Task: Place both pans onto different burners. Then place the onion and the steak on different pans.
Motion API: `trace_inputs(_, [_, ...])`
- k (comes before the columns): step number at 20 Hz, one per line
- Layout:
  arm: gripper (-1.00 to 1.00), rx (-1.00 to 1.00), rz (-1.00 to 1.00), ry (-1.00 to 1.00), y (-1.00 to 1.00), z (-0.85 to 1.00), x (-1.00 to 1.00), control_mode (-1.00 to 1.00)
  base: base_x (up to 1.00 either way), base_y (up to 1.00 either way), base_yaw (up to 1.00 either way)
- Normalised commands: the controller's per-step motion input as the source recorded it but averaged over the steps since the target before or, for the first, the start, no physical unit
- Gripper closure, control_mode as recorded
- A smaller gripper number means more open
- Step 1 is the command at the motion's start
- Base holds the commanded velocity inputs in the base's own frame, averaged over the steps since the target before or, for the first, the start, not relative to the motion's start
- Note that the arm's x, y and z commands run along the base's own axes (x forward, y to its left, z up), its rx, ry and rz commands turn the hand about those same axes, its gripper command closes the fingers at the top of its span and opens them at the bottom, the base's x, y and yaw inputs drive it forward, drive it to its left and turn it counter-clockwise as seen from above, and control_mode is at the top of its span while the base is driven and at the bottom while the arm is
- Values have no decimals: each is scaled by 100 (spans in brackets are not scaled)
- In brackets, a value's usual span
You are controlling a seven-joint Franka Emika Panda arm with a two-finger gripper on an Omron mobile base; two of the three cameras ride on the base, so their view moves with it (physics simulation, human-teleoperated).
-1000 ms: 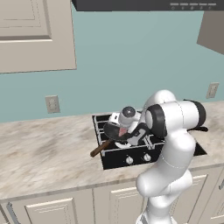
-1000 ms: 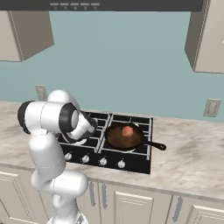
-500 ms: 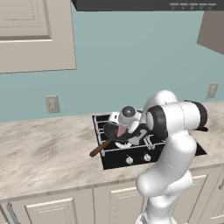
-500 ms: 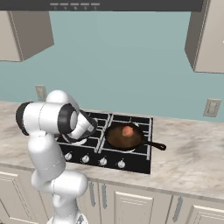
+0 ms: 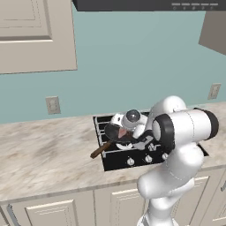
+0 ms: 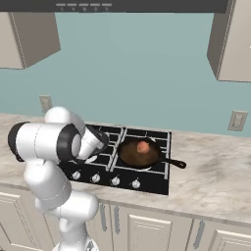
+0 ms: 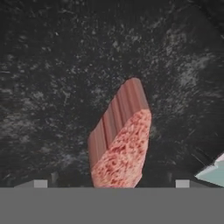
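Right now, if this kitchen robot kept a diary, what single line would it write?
gripper: open over steak | steak: in black pan | onion: in reddish-brown pan | both pans: on separate burners of cooktop

Both base views share the cooktop (image 5: 132, 154); hand view hovers close.

Pink steak (image 7: 120, 140) in black pan (image 7: 52, 78)

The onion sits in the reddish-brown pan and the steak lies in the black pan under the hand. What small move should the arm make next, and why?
Probably lift the gripper straight up, clear of the black pan. Its jaws stand wide apart, one on each side of the steak, which lies on the pan's dark floor, and the onion rests in the reddish-brown pan; nothing seems left to carry.
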Motion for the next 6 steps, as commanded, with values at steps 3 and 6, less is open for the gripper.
trace_inputs(3, [-100,2,0,0,-6,64,-19,-100,0,0,0])
trace_inputs(6, [-100,0,0,-1,-5,70,-25,-100,0,0,0])
